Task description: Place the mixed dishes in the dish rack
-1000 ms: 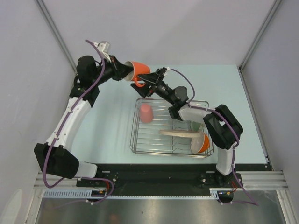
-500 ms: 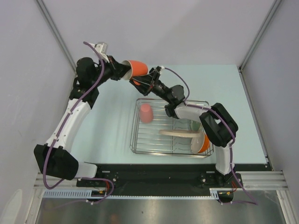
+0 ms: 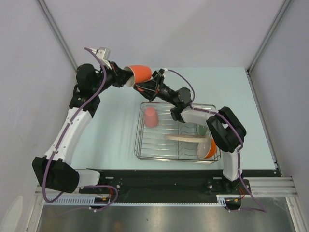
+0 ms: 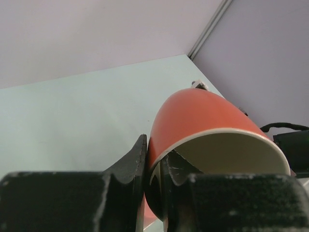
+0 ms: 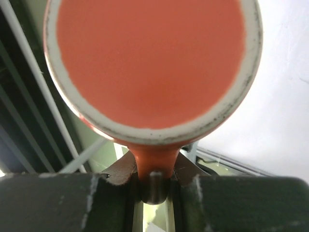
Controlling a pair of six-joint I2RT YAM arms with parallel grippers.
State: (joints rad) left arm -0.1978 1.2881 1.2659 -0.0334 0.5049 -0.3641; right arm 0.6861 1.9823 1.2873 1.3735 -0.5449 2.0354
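An orange mug [image 3: 141, 73] hangs on its side above the table's far edge, held between both arms. My left gripper [image 3: 126, 77] is shut on its rim: in the left wrist view one finger lies outside the mug [image 4: 203, 116] wall and one inside, at the gripper [image 4: 153, 150]. My right gripper [image 3: 150, 88] is shut on the mug's handle [image 5: 153, 162], below the mug [image 5: 149, 58] base. The dish rack [image 3: 145, 155] holds a pink cup [image 3: 151, 117], a cream plate [image 3: 186, 138], a pale green bowl [image 3: 202, 129] and an orange bowl [image 3: 210, 149].
The rack sits in the middle of the pale green table [image 3: 111, 130]. Grey walls close in the left, far and right sides. A black rail [image 3: 159, 180] carrying both arm bases runs along the near edge.
My right gripper moved in to the mug and shut on its handle. The left arm and the mug shifted slightly left.
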